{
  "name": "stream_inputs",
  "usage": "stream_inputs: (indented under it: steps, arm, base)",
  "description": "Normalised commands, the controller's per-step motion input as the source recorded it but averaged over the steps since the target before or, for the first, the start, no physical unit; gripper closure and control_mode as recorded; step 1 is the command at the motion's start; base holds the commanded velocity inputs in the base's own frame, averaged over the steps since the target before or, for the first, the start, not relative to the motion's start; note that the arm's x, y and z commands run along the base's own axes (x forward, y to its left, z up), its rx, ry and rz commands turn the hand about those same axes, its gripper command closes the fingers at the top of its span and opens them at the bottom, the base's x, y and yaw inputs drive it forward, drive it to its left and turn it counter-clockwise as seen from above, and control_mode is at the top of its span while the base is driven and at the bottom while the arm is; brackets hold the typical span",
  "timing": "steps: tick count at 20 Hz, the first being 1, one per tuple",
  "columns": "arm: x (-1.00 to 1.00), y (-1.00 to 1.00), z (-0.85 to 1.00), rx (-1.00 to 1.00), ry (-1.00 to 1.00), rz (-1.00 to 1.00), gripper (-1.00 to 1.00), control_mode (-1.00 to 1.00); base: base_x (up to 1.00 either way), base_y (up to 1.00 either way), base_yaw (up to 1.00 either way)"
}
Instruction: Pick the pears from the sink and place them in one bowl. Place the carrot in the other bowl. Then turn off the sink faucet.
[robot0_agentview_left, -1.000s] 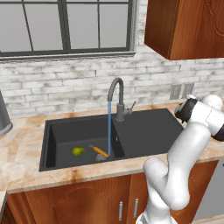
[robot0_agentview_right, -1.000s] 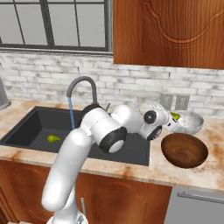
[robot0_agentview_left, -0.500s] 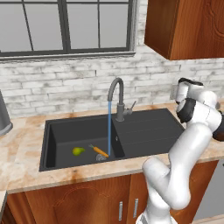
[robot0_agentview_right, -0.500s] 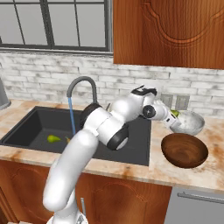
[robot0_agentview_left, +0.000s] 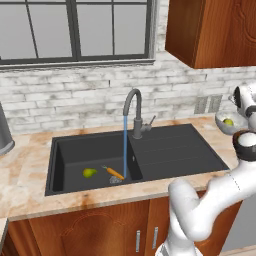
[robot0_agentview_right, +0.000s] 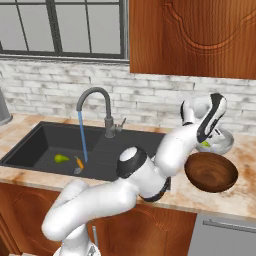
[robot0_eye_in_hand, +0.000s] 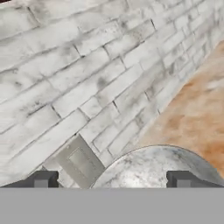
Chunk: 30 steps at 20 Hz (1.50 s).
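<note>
One pear (robot0_agentview_left: 89, 173) (robot0_agentview_right: 61, 158) lies on the floor of the black sink (robot0_agentview_left: 165, 150), left of the running water. Beside it, near the drain, lies the orange carrot (robot0_agentview_left: 115, 173) (robot0_agentview_right: 79, 163). A second pear (robot0_agentview_right: 205, 144) (robot0_agentview_left: 228, 121) rests in the pale grey bowl (robot0_agentview_right: 223, 145) (robot0_eye_in_hand: 153, 159) on the right counter. My gripper (robot0_agentview_right: 215, 125) (robot0_eye_in_hand: 111, 180) hovers just above that bowl, open and holding nothing, tilted toward the brick wall. In front of the grey bowl sits the dark brown bowl (robot0_agentview_right: 211, 172). Water streams from the gooseneck faucet (robot0_agentview_left: 134, 112) (robot0_agentview_right: 97, 107).
A wall outlet (robot0_eye_in_hand: 81, 162) sits on the brick wall right behind the grey bowl. A wooden cabinet (robot0_agentview_right: 192, 37) hangs above the bowls. The sink's drainboard wing (robot0_agentview_left: 175, 145) stretches between faucet and bowls.
My hand has lifted up from the grey bowl and its jaws have spread wider. The pear it carried stays in the grey bowl.
</note>
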Motion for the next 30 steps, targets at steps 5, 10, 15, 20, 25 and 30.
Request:
stream_inputs:
  steps: [5, 10, 15, 20, 25, 30]
  arm:
    - [-0.73, 0.52, 0.92, 0.00, -0.45, 0.00, -1.00, -1.00]
    - [-0.71, 1.00, 0.89, -0.04, -0.39, 0.00, -1.00, -1.00]
    - [-0.70, 1.00, 0.82, -0.09, -0.22, 0.03, -1.00, -1.00]
    - [-0.78, 1.00, 0.69, -0.10, -0.12, 0.10, -1.00, -1.00]
    - [-0.88, 1.00, 0.59, -0.12, -0.05, 0.13, -1.00, -1.00]
    - [-0.99, 1.00, 0.51, -0.07, 0.00, 0.17, -1.00, -1.00]
  base:
    - [0.00, 0.00, 0.00]
    - [0.00, 0.00, 0.00]
    - [0.00, 0.00, 0.00]
    - [0.00, 0.00, 0.00]
    - [0.00, 0.00, 0.00]
    - [0.00, 0.00, 0.00]
